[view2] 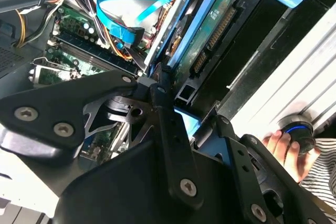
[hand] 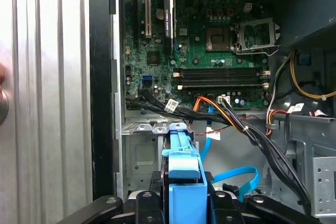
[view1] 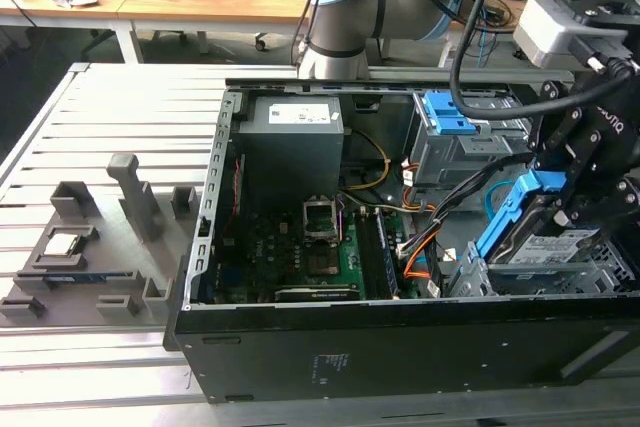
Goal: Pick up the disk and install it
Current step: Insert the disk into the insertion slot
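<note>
In the exterior view, the tool (view1: 572,209) grips the disk (view1: 545,237), tilted over the drive bay at the open case's (view1: 400,347) right end. In the second wrist view, the disk (view2: 210,35) sits between the fingers (view2: 170,129); a hand (view2: 286,150) rests on the worktop (view2: 294,87). In the first wrist view, the disk's blue frame (hand: 184,182) stands clamped below the motherboard (hand: 210,40) in the picture.

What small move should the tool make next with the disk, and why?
Probably ease the disk down into the grey bay under it. The tool grips it by its blue carrier, tilted, low end at the bay, not yet seated. The blue data cable lies nearby, so go slowly.
</note>
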Robot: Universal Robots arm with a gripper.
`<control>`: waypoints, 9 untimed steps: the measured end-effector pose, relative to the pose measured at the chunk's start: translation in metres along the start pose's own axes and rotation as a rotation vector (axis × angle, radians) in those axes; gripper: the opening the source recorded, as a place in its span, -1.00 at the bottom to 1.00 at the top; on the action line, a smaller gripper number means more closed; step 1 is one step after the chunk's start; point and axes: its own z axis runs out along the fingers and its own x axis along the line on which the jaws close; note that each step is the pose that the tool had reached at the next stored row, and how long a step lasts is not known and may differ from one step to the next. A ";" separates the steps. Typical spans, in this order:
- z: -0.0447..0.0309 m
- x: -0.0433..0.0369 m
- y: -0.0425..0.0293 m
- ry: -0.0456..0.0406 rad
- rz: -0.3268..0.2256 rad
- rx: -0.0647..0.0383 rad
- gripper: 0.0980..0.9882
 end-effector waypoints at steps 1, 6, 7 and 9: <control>0.0019 0.0000 -0.0001 0.0000 0.000 0.000 -0.39; 0.0067 0.0000 -0.0003 0.0001 0.000 0.000 -0.39; 0.0068 0.0000 -0.0003 0.0003 0.000 0.000 -0.39; 0.0070 0.0000 -0.0003 0.0001 0.000 0.000 -0.37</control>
